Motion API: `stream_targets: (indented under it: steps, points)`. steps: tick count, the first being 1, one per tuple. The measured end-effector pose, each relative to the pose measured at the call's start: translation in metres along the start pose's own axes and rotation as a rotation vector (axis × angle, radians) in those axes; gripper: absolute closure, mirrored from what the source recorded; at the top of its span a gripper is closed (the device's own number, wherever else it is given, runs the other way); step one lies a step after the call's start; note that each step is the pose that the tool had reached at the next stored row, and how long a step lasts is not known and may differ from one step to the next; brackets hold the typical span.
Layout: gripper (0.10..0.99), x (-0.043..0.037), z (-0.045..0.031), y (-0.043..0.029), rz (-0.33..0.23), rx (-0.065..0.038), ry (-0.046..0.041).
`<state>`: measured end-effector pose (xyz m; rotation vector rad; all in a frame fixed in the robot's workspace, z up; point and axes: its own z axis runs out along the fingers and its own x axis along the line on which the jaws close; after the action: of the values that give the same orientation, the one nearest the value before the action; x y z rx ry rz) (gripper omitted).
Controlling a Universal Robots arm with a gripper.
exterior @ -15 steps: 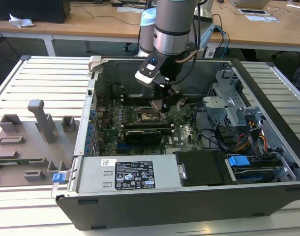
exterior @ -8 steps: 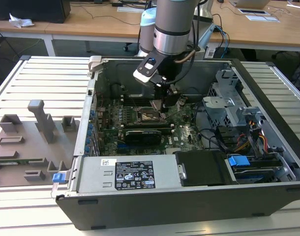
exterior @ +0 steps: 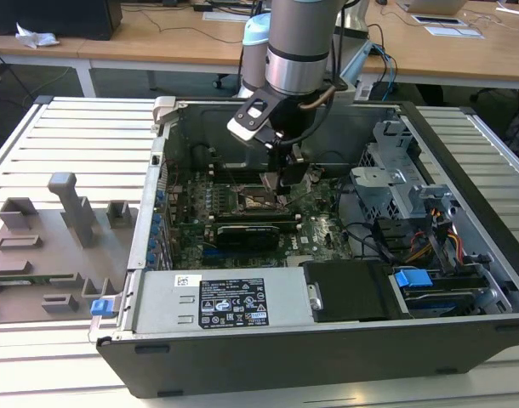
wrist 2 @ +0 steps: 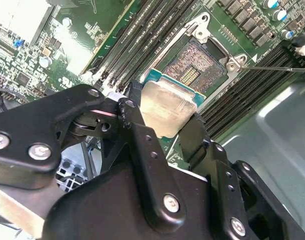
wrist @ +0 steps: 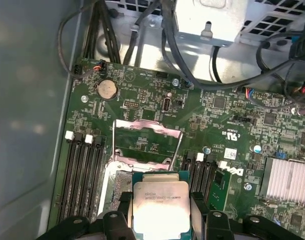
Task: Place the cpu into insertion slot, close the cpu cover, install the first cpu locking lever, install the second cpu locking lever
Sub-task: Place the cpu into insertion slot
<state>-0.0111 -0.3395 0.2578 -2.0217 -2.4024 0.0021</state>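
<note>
Silvery-beige cpu (wrist 2: 167,107) clenched in pincer (wrist 2: 163,119), hovering close above open insertion slot (wrist 2: 197,65); cpu cover (wrist: 145,123) stands raised. Risk: skewed or offset seating could bend socket pins or jam the chip.

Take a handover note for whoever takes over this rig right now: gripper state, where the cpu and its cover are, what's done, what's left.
Gripper: shut on the cpu, fingers on two opposite edges.
Cpu: held over the motherboard at the edge of the open insertion slot, not seated.
Cpu cover: swung open, off the slot.
Done: the cpu is in the grasp and at the slot.
Left: seating the cpu, closing the cover, both locking levers.
</note>
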Motion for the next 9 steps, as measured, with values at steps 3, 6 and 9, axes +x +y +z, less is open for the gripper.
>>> stream_targets:
  steps: [3,6,9]
  points:
    - [0.541,0.0000,0.0000,0.0000,0.022,0.000,0.0001]
    - [0.541,0.0000,0.0000,0.0000,0.104,0.000,0.0002]
    - [0.541,0.0000,0.0000,0.0000,0.135,0.000,0.0003]
